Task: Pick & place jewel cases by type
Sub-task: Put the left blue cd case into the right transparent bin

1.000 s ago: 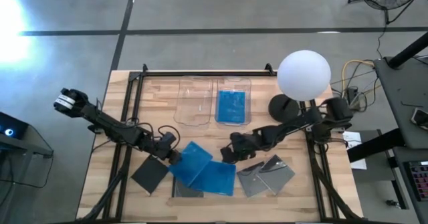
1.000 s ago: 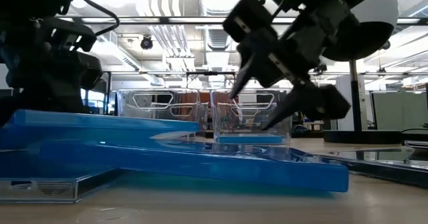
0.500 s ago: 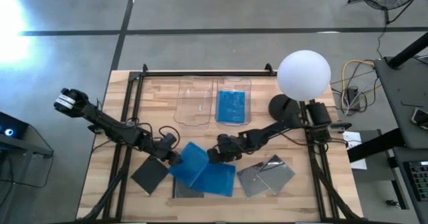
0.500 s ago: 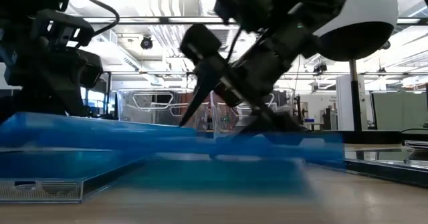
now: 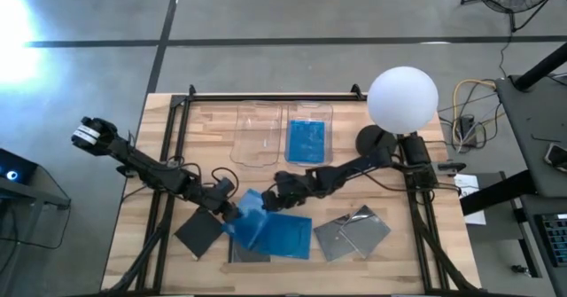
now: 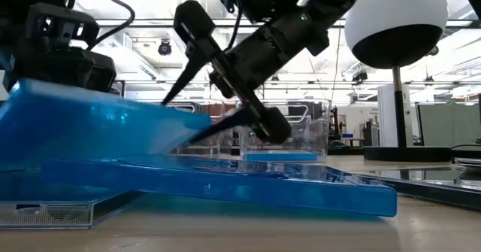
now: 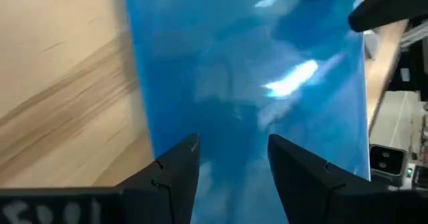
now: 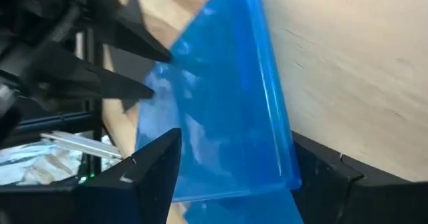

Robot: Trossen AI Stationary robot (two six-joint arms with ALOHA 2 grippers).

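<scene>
A translucent blue jewel case [image 5: 251,215] [image 6: 90,128] stands tilted. Its lower left edge is by my left gripper; a second blue case [image 5: 291,237] [image 6: 263,188] lies flat under its raised part. My right gripper [image 5: 268,201] [image 6: 180,120] [image 8: 234,177] is open at the tilted case's raised right edge, one finger above it and one below. My left gripper [image 5: 232,210] [image 7: 231,164] is open at the case's left edge. A black case [image 5: 198,233] lies left of the pile and two grey cases [image 5: 335,238] [image 5: 368,226] lie right of it. A clear case [image 5: 248,253] lies beneath. My right gripper comes from the table's right, slanting down, with the tilted case's raised edge [image 8: 271,117] between its spread fingers. The lower finger [image 6: 214,128] lies under that edge and the upper finger [image 6: 184,53] stands above it. The case is partly over the flat blue case. My left gripper has the case's left part [image 7: 234,117] just beyond its spread fingers; I cannot tell whether they touch it.
Two clear bins stand at the far middle: the left one [image 5: 257,136] holds nothing, the right one [image 5: 330,124] holds a blue case [image 5: 308,142]. A white globe lamp [image 5: 402,99] stands on a black base [image 5: 376,142] at the far right. Bare wood shows along the near edge.
My right gripper has moved toward the table's left, from near the grey cases to the upper blue case's right edge. That case has tipped up: its right edge has risen and moved left, while its left edge has stayed by my left gripper.
</scene>
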